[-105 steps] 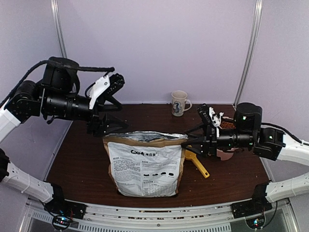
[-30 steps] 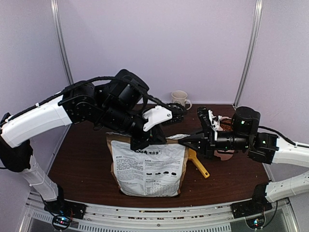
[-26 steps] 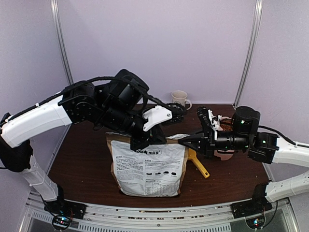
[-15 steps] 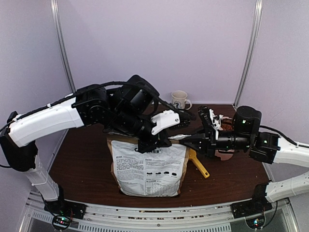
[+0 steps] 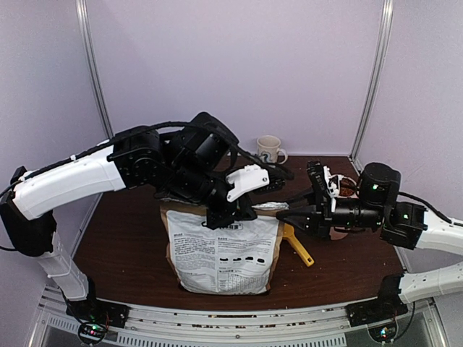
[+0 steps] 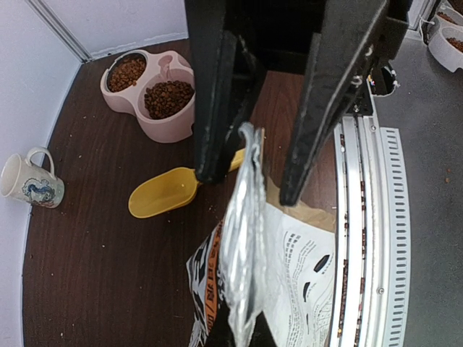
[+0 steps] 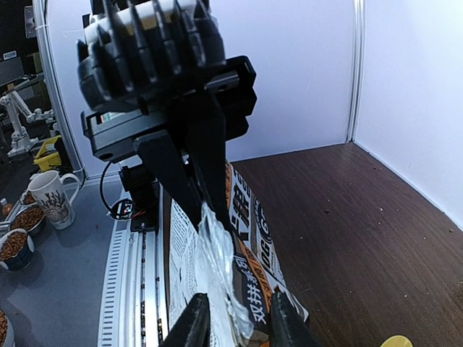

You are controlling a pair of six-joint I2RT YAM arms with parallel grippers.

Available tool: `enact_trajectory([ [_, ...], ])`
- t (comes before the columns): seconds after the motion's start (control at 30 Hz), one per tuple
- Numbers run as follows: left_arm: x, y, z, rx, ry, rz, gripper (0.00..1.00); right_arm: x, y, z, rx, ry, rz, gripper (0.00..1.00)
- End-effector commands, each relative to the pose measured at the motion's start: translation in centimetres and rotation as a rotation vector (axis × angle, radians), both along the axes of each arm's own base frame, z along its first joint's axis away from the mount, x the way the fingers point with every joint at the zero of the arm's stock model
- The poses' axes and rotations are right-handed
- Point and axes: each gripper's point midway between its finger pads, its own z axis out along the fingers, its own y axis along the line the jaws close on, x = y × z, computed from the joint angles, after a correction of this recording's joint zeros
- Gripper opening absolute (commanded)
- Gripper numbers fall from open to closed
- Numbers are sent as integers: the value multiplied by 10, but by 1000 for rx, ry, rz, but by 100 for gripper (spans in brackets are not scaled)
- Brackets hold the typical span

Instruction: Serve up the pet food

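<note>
Now | left tool (image 6: 249, 184) pinching bag (image 6: 289, 253) | pet food (image 6: 168, 97) beyond, in bowl (image 6: 154, 127)

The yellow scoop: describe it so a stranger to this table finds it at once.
Start at the big kraft bag standing on the dark wooden table. Between it and the pink double bowl to its right lies the yellow scoop, flat on the wood. It is the only yellow thing there, and empty, while the bowl holds kibble.

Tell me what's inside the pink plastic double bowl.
Reddish-brown dry kibble pellets lie in both compartments of the pink plastic double bowl. The pellets hide each compartment's floor.
</note>
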Motion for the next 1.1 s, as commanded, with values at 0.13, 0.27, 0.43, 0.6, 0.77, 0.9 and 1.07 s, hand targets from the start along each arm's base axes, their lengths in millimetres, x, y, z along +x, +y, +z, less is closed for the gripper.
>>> enact_trajectory([
  [0.13,0,-11,14,-57,-17,-15,0,5,0,2,7,-9,-22,4],
  [0.27,-5,-19,19,-84,4,-41,24,4,1,4,10,-9,-11,0],
  [0.43,-7,-31,24,-108,18,-71,33,1,1,6,22,-15,-3,0],
  [0.6,-7,-41,22,-111,26,-95,27,1,0,8,30,-22,1,0],
  [0.77,-6,-43,20,-110,37,-101,8,1,-1,8,32,-27,-4,0],
  [0.9,-6,-42,20,-108,40,-99,0,1,-1,7,32,-27,-5,0],
  [1.07,3,-31,19,-81,19,-65,7,1,-3,8,37,-32,-12,0],
])
